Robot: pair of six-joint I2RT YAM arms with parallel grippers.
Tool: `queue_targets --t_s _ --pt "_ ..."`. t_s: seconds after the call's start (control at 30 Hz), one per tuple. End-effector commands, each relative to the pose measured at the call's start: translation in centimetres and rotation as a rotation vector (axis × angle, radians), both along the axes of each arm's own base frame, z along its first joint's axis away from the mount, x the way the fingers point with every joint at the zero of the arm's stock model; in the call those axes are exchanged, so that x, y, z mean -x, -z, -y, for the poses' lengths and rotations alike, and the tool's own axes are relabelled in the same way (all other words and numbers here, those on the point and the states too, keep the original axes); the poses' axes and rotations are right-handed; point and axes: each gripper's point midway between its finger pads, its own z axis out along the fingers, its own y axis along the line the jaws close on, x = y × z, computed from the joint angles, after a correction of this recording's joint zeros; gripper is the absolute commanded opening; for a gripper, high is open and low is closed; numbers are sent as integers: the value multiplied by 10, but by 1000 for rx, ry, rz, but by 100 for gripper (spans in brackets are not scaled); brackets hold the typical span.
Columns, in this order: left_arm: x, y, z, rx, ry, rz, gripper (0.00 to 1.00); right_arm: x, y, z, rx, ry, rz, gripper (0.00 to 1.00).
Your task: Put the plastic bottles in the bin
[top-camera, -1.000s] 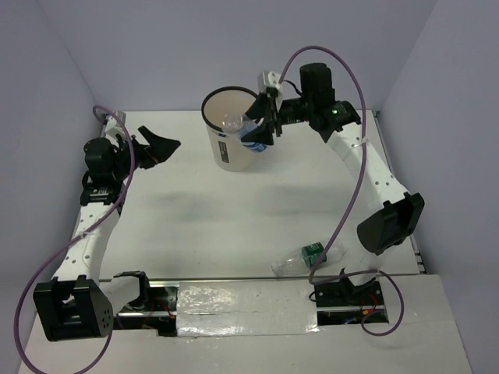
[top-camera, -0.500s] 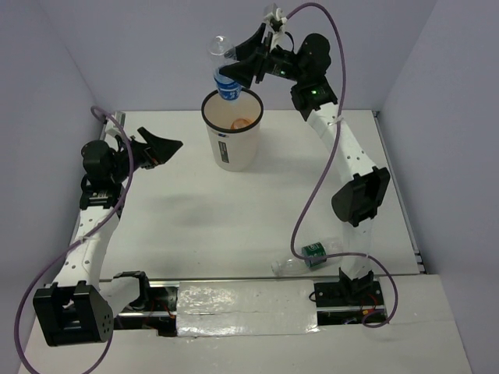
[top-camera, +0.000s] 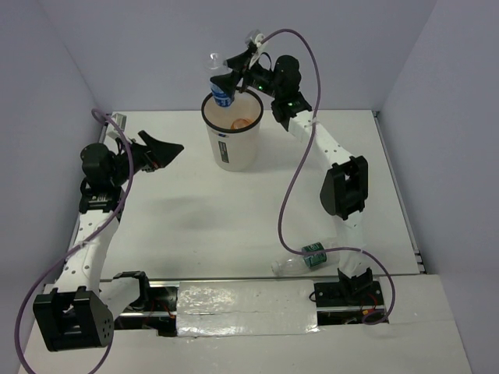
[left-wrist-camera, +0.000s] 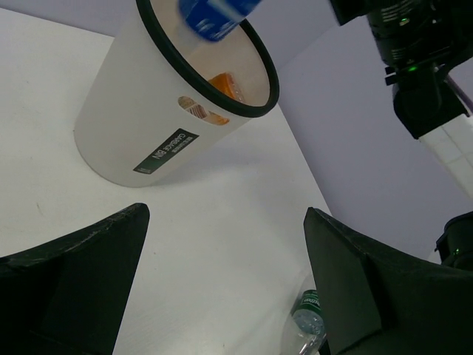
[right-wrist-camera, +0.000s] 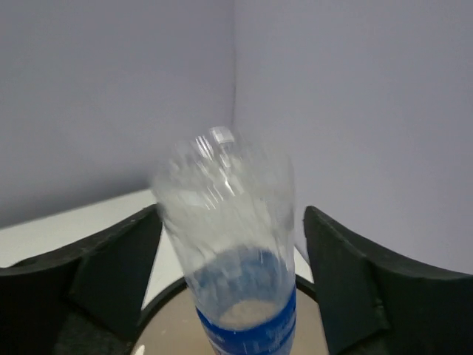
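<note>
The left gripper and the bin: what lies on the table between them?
Nothing. In the left wrist view, only bare white table runs from the left gripper to the bin; the green-label bottle lies off to one side.

Only one properly readable bit: small dark label [left-wrist-camera: 166, 150] on the side of the white bin [left-wrist-camera: 111, 111], white capitals, looks like "GARBAGE BIN". Tinier line next to it, too small to make out. Same label just a dark smudge from the top camera. Blue label [right-wrist-camera: 247, 325] on the clear bottle [right-wrist-camera: 229, 214] above the bin's mouth: all blur, no letters. Green label [left-wrist-camera: 309, 305] on the other bottle [left-wrist-camera: 301, 339]: pale marks, unreadable.
</note>
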Motion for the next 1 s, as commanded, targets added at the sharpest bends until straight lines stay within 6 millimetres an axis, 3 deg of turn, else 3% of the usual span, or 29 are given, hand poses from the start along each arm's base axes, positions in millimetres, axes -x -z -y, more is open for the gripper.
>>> queue_targets --t_s 0.0,0.07,0.23,0.3,0.4,0.5,0.53,0.6,0.63,0.7,0.77,0.8,0.83,0.87,0.9,0.93,0.97 --pt "10 -22 9 -13 52 90 99 -7 2 6 17 78 70 86" --pt "10 -22 13 -9 66 92 99 -8 16 7 44 89 63 98" --pt "12 -19 53 -44 180 85 99 -8 4 26 34 112 -24 100" --pt "18 -20 75 -78 245 96 99 -1 -10 42 10 78 -72 100" --pt "23 -14 104 -109 326 93 99 27 -12 59 35 -54 -144 100" --pt "30 -11 133 -148 415 109 99 68 -1 72 109 -221 -193 100" --pt "30 -3 142 -165 440 89 99 80 12 81 145 -270 -250 100" --pt "39 -5 166 -209 513 129 99 96 21 97 207 -263 -236 100" --pt "39 9 176 -236 543 94 99 99 44 109 262 -244 -271 100" --pt "51 9 202 -285 627 133 99 113 46 123 301 -214 -278 100" --pt "63 36 228 -346 735 103 98 123 62 145 338 -174 -345 100" --pt "65 33 237 -363 764 117 97 127 67 152 343 -163 -369 100" --pt "65 52 248 -394 802 81 97 132 84 160 350 -156 -435 100" --pt "70 66 254 -437 845 61 97 134 83 173 347 -124 -444 100" --pt "77 61 268 -450 886 82 97 134 88 180 349 -96 -467 100" --pt "77 81 279 -476 922 40 97 137 100 188 348 -79 -512 100" --pt "83 92 283 -503 961 16 97 137 99 201 341 -42 -516 100"
